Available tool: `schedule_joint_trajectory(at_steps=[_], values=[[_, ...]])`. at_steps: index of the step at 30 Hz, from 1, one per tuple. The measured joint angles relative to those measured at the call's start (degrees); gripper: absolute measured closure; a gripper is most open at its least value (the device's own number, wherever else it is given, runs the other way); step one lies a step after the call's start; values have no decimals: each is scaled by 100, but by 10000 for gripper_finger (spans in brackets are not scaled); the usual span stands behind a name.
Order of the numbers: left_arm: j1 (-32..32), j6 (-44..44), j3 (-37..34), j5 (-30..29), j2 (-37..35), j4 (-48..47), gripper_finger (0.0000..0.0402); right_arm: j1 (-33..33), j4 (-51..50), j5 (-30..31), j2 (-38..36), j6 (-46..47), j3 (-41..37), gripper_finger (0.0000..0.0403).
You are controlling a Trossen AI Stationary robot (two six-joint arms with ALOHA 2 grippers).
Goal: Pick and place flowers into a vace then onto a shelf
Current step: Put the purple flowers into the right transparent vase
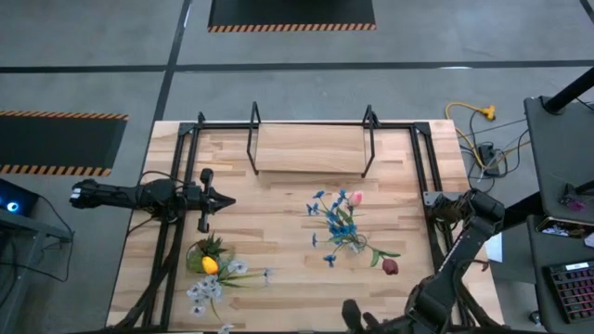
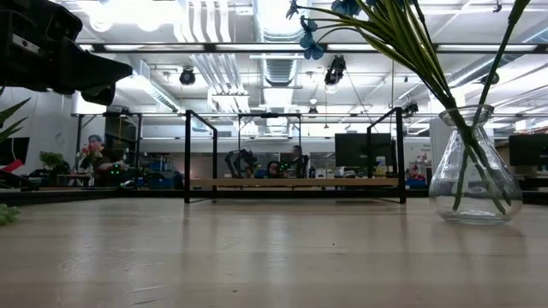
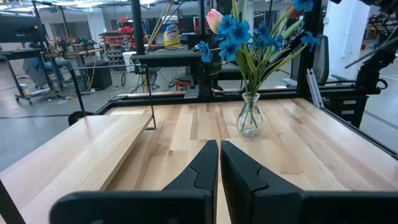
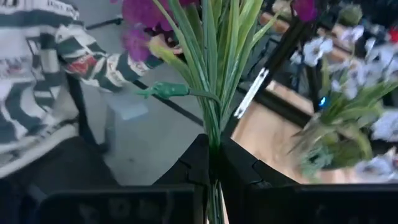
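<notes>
My right gripper (image 4: 211, 163), at the bottom edge of the high view right of centre, is clamped on a bunch of green stems (image 4: 208, 81) with purple heads; the stems run up between my fingers in the right wrist view, and a person's striped sleeve (image 4: 56, 56) shows beyond them at the upper left of that frame. So I judge I am mid-carry with a fresh bunch, the step being to bring it to the vace (image 1: 351, 243).

The vace stands right of centre on the table (image 1: 278, 232), up and to the left of my right gripper in the high view, near but apart. It already holds blue flowers (image 1: 339, 223) and a pink one. The next move calls for lifting the stem ends over its narrow neck and lowering them in without knocking it.

My left gripper (image 3: 219, 163) hovers at the left of the table with its fingers pressed together on nothing. The shelf (image 1: 311, 148) sits at upper centre, bare, well apart from both. More flowers and a leafy plant (image 1: 210, 255) lie at lower left.
</notes>
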Motion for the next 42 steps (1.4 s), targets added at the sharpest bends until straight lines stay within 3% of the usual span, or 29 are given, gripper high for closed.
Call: schedule_joint_trajectory(at_steps=[8, 15, 19, 23, 29, 36, 42], values=[[-1, 0, 0, 0, 0, 0, 402, 40, -215, 11, -473, -934, 0, 390], [-2, 0, 0, 0, 0, 0, 402, -58, -525, 33, -1486, -1103, -415, 390], [0, 0, 0, 0, 0, 0, 402, -98, -382, 55, -2262, -1126, -1141, 390], [0, 0, 0, -4, 0, 4, 402, -189, 320, 338, -3194, -1506, -2152, 390], [-1, 0, 0, 0, 0, 4, 402, -646, 1320, 286, -4932, -2015, -3489, 390], [-1, 0, 0, -2, 0, 3, 402, -1313, 2040, -885, -6612, -2731, -4740, 390], [-2, 2, 0, -2, -2, 43, 402, -2021, 2547, -1322, -7367, -2552, -5710, 390]])
